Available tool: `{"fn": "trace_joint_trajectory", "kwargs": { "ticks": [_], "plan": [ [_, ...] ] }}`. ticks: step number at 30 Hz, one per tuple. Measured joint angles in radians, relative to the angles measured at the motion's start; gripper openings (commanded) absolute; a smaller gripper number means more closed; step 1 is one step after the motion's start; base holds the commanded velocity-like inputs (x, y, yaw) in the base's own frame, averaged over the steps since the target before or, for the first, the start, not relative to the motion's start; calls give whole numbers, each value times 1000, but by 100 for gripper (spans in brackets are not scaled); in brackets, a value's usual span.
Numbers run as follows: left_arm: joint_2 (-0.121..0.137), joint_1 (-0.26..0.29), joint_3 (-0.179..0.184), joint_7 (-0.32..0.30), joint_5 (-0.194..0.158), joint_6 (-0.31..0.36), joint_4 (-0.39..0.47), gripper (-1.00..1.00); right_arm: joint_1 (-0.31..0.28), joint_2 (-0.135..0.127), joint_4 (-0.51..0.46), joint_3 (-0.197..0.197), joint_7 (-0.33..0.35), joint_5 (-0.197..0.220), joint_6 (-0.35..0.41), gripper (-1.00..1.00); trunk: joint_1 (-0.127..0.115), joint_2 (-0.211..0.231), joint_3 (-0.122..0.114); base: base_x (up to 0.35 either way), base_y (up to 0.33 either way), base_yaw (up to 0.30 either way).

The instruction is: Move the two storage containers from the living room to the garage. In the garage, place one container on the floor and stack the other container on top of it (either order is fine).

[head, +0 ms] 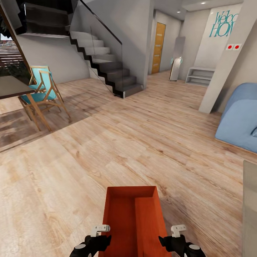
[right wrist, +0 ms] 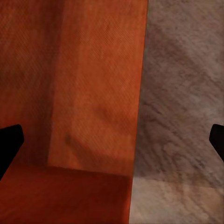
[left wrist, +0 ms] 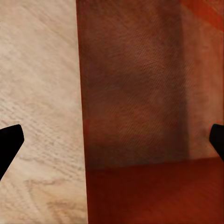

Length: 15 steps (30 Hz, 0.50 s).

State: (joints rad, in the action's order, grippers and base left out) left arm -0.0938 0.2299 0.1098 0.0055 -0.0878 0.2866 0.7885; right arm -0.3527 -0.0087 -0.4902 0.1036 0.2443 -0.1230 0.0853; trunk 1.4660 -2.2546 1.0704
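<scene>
Both grippers sit at six o'clock in the head view, the left gripper point(head: 93, 243) and the right gripper point(head: 179, 243) flanking an orange-red storage container point(head: 128, 217); each wrist view shows spread fingers straddling a thin side wall, though a firm pinch cannot be confirmed. It rests on the living room's wood plank floor point(head: 107, 142), blue sofa point(head: 239, 117) at three o'clock. Judging by this, the garage, the stacking and the second container all remain ahead.

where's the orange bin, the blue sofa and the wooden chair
orange bin point(head: 121, 217), head view, on its inner floor between the two grippers
blue sofa point(head: 240, 117), head view, on its rounded end at the right edge
wooden chair point(head: 42, 93), head view, on its teal seat, at the left by the dark table
</scene>
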Motion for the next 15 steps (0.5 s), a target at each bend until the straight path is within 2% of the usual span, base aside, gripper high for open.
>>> {"fn": "trace_joint_trajectory", "kwargs": {
  "ticks": [15],
  "plan": [
    [-2, 0, -4, 0, -1, 1, 0, 100, 0, 0, 0, 0, 0, 0, 0, 100, 0, 0, 0, 0, 0, 0]
  ]
}}
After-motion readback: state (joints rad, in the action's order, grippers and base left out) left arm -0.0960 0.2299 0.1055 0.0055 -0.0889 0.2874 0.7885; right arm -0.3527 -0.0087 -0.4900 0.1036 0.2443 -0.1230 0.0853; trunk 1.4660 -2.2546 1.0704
